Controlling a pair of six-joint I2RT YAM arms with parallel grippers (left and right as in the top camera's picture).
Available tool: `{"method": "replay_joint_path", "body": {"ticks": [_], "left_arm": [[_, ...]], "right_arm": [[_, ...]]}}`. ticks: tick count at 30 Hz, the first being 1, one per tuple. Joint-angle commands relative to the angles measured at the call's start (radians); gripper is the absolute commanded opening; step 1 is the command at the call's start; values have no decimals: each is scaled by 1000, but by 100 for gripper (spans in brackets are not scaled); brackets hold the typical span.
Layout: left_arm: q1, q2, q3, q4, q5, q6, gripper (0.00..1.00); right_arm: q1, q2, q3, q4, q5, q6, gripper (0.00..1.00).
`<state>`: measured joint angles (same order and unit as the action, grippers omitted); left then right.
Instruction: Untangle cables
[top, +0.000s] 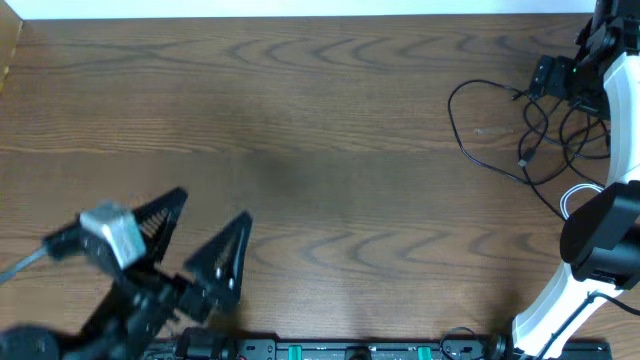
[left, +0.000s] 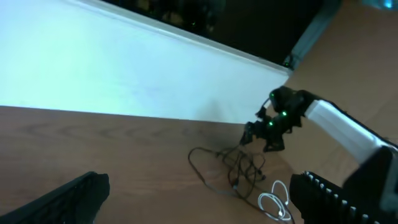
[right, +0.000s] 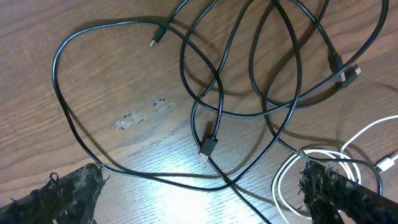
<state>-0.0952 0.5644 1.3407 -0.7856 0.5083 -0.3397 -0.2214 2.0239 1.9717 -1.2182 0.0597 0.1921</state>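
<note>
Right wrist: cables (right: 208, 146) lie between and ahead of right gripper (right: 202, 182), well below it, not touching.

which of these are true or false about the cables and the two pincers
1. The black cables lie looped over one another on the wooden table. True.
2. The left pincer is shut on a cable. False: it is open and empty, at the opposite end of the table from the cables.
3. One white cable lies coiled beside the black ones. True.
4. The right pincer has lifted the white cable off the table. False: its jaws are open over the tangle, and every cable lies on the wood.
</note>
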Motion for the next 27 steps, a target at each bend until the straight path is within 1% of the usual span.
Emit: {"method": "replay_joint_path", "body": {"ticks": [1, 3, 5, 7, 9, 10, 13, 15, 18, 19, 21, 22, 23, 25, 27], "left_arm": [[3, -78, -89, 1, 29, 6, 98], [3, -124, -138, 1, 27, 6, 98], [3, -164, -191, 1, -9, 6, 98], [3, -222, -267, 4, -97, 6, 98], [3, -291, -365, 54, -172, 6, 98], [3, -335, -426, 104, -223, 6, 98], [3, -417, -542, 259, -308, 6, 98], [3, -483, -625, 397, -377, 6, 98], [3, -546, -710, 562, -419, 6, 98], [3, -563, -752, 646, -433, 8, 98], [5, -562, -822, 810, -466, 35, 98], [5, -562, -856, 867, -497, 50, 98], [5, -562, -919, 945, -556, 82, 98], [5, -562, -1042, 1046, -671, 89, 98], [5, -562, -1172, 1159, -731, 89, 98]], "right_arm": [[-5, -15, 15, -1, 1, -3, 99], [-5, -15, 15, -1, 1, -3, 99], [-5, -15, 15, -2, 1, -3, 99], [-5, -15, 15, -2, 1, -3, 99], [-5, -15, 15, -1, 1, -3, 99], [-5, -15, 15, -2, 1, -3, 99], [-5, -15, 15, -2, 1, -3, 99], [-5, -15, 15, -1, 1, -3, 99], [-5, -15, 15, -1, 1, -3, 99], [-5, -15, 15, -2, 1, -3, 99], [-5, -15, 15, -1, 1, -3, 99], [-5, -15, 15, -1, 1, -3, 99], [-5, -15, 15, -2, 1, -3, 99], [-5, -15, 15, -1, 1, -3, 99], [-5, -15, 15, -1, 1, -3, 99]]}}
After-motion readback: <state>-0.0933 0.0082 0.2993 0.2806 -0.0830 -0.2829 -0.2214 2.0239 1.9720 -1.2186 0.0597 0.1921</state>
